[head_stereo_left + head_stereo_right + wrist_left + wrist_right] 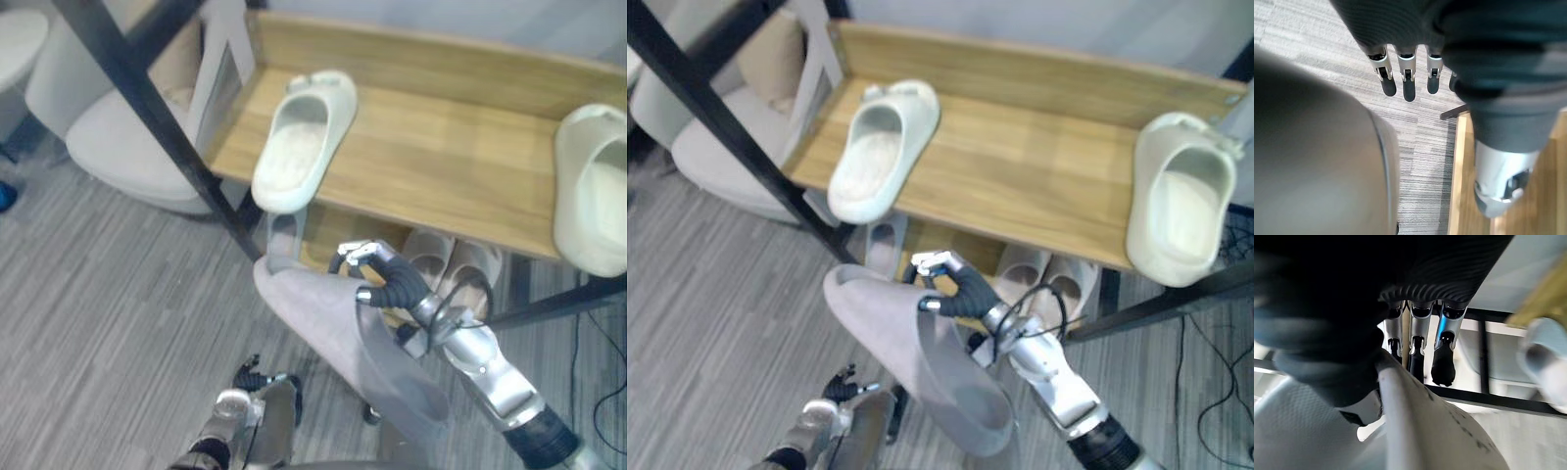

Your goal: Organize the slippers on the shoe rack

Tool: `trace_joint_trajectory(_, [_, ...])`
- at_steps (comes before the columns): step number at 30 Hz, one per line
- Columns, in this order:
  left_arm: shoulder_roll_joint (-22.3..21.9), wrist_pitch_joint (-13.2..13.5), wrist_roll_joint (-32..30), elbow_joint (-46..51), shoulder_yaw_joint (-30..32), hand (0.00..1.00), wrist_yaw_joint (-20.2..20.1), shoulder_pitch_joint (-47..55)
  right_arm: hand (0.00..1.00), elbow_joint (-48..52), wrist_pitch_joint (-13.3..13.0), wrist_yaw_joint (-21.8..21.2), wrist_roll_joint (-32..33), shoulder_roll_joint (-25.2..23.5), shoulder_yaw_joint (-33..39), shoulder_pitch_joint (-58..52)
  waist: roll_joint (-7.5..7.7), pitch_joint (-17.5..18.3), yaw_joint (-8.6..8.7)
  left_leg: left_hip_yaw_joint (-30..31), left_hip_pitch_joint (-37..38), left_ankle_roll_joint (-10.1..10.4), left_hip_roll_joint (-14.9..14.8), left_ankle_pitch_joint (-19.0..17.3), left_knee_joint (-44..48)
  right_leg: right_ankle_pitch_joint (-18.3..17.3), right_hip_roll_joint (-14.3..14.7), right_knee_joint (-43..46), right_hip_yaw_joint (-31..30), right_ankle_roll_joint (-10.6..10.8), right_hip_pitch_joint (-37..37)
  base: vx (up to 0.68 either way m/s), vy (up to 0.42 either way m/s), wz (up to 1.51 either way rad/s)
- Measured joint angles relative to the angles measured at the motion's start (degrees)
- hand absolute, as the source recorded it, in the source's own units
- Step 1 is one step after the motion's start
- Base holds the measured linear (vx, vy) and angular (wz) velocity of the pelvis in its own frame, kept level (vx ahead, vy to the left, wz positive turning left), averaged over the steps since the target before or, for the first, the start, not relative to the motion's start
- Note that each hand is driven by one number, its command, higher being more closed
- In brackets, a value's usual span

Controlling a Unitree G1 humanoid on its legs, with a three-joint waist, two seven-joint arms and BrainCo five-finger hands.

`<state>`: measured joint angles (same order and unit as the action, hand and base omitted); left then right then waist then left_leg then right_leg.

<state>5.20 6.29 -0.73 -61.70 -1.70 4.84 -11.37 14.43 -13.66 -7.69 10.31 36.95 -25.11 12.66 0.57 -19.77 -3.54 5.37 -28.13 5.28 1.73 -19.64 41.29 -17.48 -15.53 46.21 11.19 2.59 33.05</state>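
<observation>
- Grey striped carpet (98,294) ran under a wooden shoe rack (441,171) on a black frame, with a white chair (118,137) off to its left.
- Right hand (392,284) was raised in front of the rack. Its fingers and thumb were pinched on the rim of a grey slipper (323,323), which hung below the top shelf's front edge — in the air and not on the rack.
- Left hand (253,375) sat low near the floor, its fingers straight and apart, holding nothing.
- Just past the held slipper, a beige pair (460,264) stood side by side on the lower shelf. A greyish shape (284,235) to their left may have been another slipper, but I could not tell.
- On the top shelf, a pale slipper (299,142) lay toward the left and a second pale slipper (1176,201) lay at the right end. They were well apart, and both overhung the front edge.
- Count: one slipper in hand, two on top and two below, with perhaps a sixth.
- Progress, as I judged it: only the beige pair looked settled. The grey slipper was not yet placed, and the two pale ones needed bringing together and pushing back — so most of the tidying was left.
</observation>
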Motion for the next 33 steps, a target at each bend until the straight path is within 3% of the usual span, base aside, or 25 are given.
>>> trace_joint_trajectory(7, [2.9,0.6,3.2,3.3,4.3,0.0,2.4,-4.3,1.0,-6.5,0.8,3.2,-4.0,4.5,-0.5,13.2,-0.43,-5.4,0.25,-0.2,-14.2,0.0,-1.0,-2.9,16.2,-4.0,-2.4,12.8,2.2,-2.0,10.1,-0.07,0.01,0.3])
trace_joint_trajectory(13, [3.0,-2.0,3.2,1.6,8.2,0.0,4.0,-3.1,1.0,-12.2,1.7,8.0,-5.9,6.2,0.7,21.8,0.07,-9.3,-0.5,0.1,-24.6,-0.7,-1.4,-5.6,26.2,-8.0,-4.2,23.2,2.5,-2.5,19.2,-0.11,-0.015,0.21])
trace_joint_trajectory(17, [1.7,-2.4,3.3,2.3,11.3,0.0,4.4,-3.2,1.0,-13.2,3.2,14.4,-10.6,2.8,6.5,23.2,0.22,-9.5,-1.71,0.7,-31.4,-0.3,-1.9,-6.7,31.8,-9.8,-4.6,29.4,2.0,-3.3,25.8,-0.1,-0.038,0.08])
trace_joint_trajectory(23, [0.6,-2.9,3.9,5.6,11.9,0.0,6.2,-3.1,1.0,-14.6,5.3,21.8,-16.3,-3.7,14.3,25.9,0.25,-9.5,-2.56,0.9,-36.0,0.7,-3.3,-6.2,33.8,-10.4,-4.4,32.3,2.3,-4.1,30.6,-0.07,-0.049,0.0])
trace_joint_trajectory(28, [0.4,-2.9,5.5,7.1,11.7,0.0,7.3,-3.1,1.0,-19.0,7.6,26.7,-19.5,-8.9,19.5,27.9,0.26,-9.5,-2.94,0.9,-38.2,1.9,-4.3,-5.6,34.9,-11.0,-4.4,33.8,2.7,-5.0,32.6,-0.02,-0.046,0.05])
trace_joint_trajectory(33, [0.5,-2.8,5.7,8.4,11.7,0.0,8.8,-3.2,1.0,-24.3,9.6,31.6,-21.7,-13.5,22.8,32.0,0.26,-9.1,-3.04,0.1,-39.7,2.0,-5.8,-5.6,35.8,-11.6,-4.1,34.9,2.9,-5.2,33.9,0.0,-0.022,-0.01])
